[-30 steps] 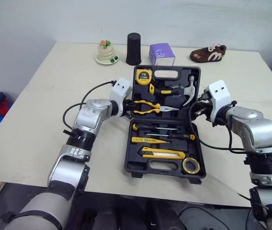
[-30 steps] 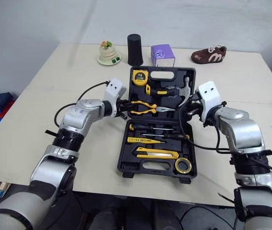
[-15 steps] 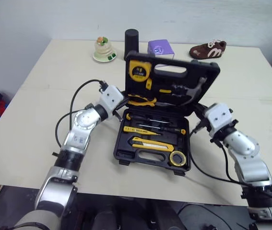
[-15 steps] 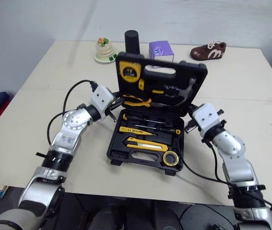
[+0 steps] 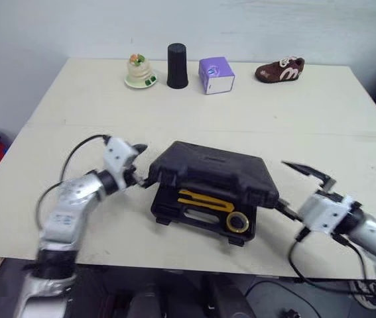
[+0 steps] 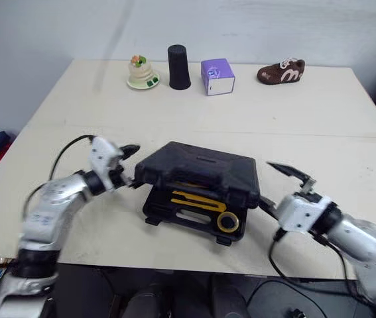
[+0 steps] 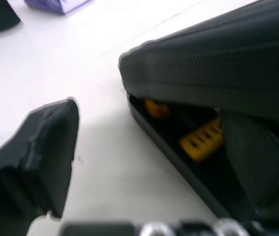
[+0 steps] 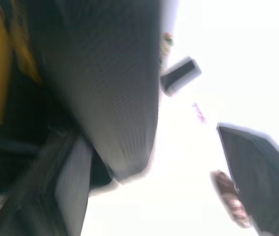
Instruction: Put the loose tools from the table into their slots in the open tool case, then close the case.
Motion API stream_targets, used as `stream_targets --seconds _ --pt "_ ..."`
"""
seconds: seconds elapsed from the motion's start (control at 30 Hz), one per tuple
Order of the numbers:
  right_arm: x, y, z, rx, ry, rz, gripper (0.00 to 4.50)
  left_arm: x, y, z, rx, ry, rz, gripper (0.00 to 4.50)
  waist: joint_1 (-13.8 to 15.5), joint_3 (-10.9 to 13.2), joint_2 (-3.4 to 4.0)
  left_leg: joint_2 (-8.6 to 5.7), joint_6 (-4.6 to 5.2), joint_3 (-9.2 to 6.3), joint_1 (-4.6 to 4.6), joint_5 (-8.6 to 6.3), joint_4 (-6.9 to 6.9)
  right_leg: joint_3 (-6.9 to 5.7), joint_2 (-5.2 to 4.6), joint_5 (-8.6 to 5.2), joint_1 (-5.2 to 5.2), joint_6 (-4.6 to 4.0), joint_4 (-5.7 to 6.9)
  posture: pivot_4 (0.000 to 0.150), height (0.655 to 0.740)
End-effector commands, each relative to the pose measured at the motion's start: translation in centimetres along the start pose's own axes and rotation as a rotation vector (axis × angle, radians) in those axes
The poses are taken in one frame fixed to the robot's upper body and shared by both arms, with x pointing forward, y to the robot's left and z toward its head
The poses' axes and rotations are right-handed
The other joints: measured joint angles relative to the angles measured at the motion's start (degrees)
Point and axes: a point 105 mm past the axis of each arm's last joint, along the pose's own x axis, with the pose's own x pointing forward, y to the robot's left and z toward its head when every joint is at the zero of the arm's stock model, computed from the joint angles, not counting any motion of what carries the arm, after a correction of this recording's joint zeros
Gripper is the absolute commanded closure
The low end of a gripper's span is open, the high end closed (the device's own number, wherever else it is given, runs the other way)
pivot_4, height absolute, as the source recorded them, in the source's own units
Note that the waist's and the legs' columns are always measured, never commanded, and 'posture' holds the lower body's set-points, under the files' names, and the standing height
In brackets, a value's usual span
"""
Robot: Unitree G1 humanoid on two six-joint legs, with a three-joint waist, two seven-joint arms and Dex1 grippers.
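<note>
Lid of the case (image 5: pixel 207 173) hung almost shut over the yellow tools (image 5: pixel 204 201). The left pincer (image 5: pixel 142 163) and right pincer (image 5: pixel 288 187) stood wide at opposite ends, apparently placed to ease it down.

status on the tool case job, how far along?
Done: the tools in view, a yellow knife and a tape ring, lie inside the tool case. In hand: the lid is lowered most of the way, with a gap at the front; the left pincer and right pincer sit open at its two ends. Left: press the lid fully down so the case shuts.
</note>
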Motion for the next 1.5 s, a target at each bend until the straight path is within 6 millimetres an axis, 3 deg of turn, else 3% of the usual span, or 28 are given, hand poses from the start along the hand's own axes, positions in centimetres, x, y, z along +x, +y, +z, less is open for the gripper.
stream_targets --seconds 0.03,0.1,0.17,0.2,0.37,0.4,0.43,0.5,0.67,0.77,0.97,1.1,1.3,1.5 --pt "-3.4 4.1 2.2 0.204 0.051 0.368 0.71 -4.7 -0.5 0.1 -0.063 0.095 -0.103 0.06 -0.1 0.3 -0.48 0.00 -0.05 -0.09 0.63 0.00 -0.27 -0.02 0.04 -0.05 0.65 -0.03 -0.21 0.150 0.7383" --pt "-4.3 4.3 2.6 0.404 0.064 0.364 0.71 -6.7 1.1 -1.4 -0.109 0.189 -0.048 0.06 -0.2 0.5 -0.78 0.01 0.11 -0.29 1.87 -0.24 -1.02 -0.19 0.09 -0.20 1.93 -0.25 -1.01 0.150 0.7383" --pt "-4.5 4.8 2.2 0.540 0.079 0.363 0.71 -8.0 2.1 -2.4 -0.138 0.235 -0.024 0.06 -0.4 0.6 -0.98 0.11 -0.04 -0.29 2.46 -0.47 -1.10 -0.37 0.00 -0.55 2.72 -1.32 -1.49 0.150 0.7383" --pt "-4.5 5.0 1.8 0.550 0.090 0.367 0.71 -8.2 2.4 -2.5 -0.139 0.241 -0.014 0.06 -0.4 0.5 -1.15 0.11 0.00 -0.28 2.55 -0.48 -1.14 -0.35 -0.06 -0.51 2.85 -1.38 -1.58 0.150 0.7383" --pt "-3.4 6.5 0.2 0.625 0.099 0.396 0.71 -6.2 4.2 -2.4 -0.041 0.206 0.041 0.06 0.2 0.3 -1.42 0.03 0.15 -0.24 2.52 -0.46 -1.87 -0.60 -0.36 -0.21 3.00 -1.48 -2.56 0.150 0.7383" --pt "-3.2 6.9 0.1 0.636 0.096 0.416 0.95 -5.5 5.1 -2.3 0.024 0.199 0.079 0.02 0.7 0.3 -1.37 -0.01 0.17 -0.26 2.40 -0.51 -1.89 -0.68 -0.45 -0.20 2.87 -1.48 -2.49 0.150 0.7383" --pt "-3.0 7.2 0.0 0.645 0.092 0.437 1.24 -4.7 6.0 -2.3 0.053 0.196 0.117 0.28 1.4 0.2 -1.23 -0.05 0.15 -0.26 2.18 -0.57 -1.88 -0.71 -0.48 -0.23 2.63 -1.53 -2.40 0.150 0.7383" --pt "-2.6 8.1 0.3 0.690 0.074 0.493 2.01 -2.6 7.5 -1.7 0.057 0.161 0.167 0.87 2.1 0.1 -1.15 -0.04 0.10 -0.32 1.68 -0.39 -1.71 -0.84 -0.37 0.16 2.14 -0.78 -2.21 0.150 0.7383" --pt "-2.0 9.4 0.9 0.780 0.056 0.618 4.50 3.8 8.9 0.3 0.059 0.095 0.131 3.21 3.3 0.2 -1.15 0.08 0.03 -0.29 0.52 -0.53 -0.60 -0.92 -0.13 -0.24 1.08 -0.34 -1.41 0.150 0.7383" --pt "-1.2 9.4 0.5 0.803 0.050 0.626 4.50 7.9 8.8 2.0 0.041 0.064 0.092 4.48 3.2 0.2 -1.27 0.03 0.22 -0.25 0.48 -0.65 -0.12 -0.91 -0.17 -0.20 1.14 -0.16 -1.20 0.150 0.7383" --pt "0.5 9.9 -1.3 0.786 0.104 0.647 4.50 13.5 6.6 3.8 0.140 0.072 -0.006 4.48 2.4 0.2 -1.31 -0.18 1.01 0.01 0.64 -1.01 0.26 -1.02 -0.36 0.15 1.42 0.37 -1.24 0.150 0.7383" --pt "1.5 9.5 -1.7 0.793 0.082 0.623 4.50 15.4 5.1 4.3 0.170 0.071 -0.046 4.48 2.3 0.2 -1.31 -0.12 0.70 -0.03 0.60 -0.84 0.26 -1.04 -0.30 0.14 1.35 0.35 -1.17 0.150 0.7383" --pt "2.3 7.5 -3.6 0.783 0.100 0.516 4.50 16.3 2.5 3.7 0.218 0.105 -0.200 4.48 2.3 0.2 -1.30 -0.05 0.51 -0.02 0.57 -0.74 0.24 -1.06 -0.22 0.08 1.25 0.26 -1.09 0.150 0.7383" --pt "1.9 6.6 -4.7 0.753 0.128 0.510 4.50 15.6 0.7 2.4 0.295 0.156 -0.389 4.48 2.7 0.2 -1.29 -0.11 0.55 -0.03 0.59 -0.72 0.28 -1.07 -0.28 0.09 1.26 0.26 -0.98 0.150 0.7383"
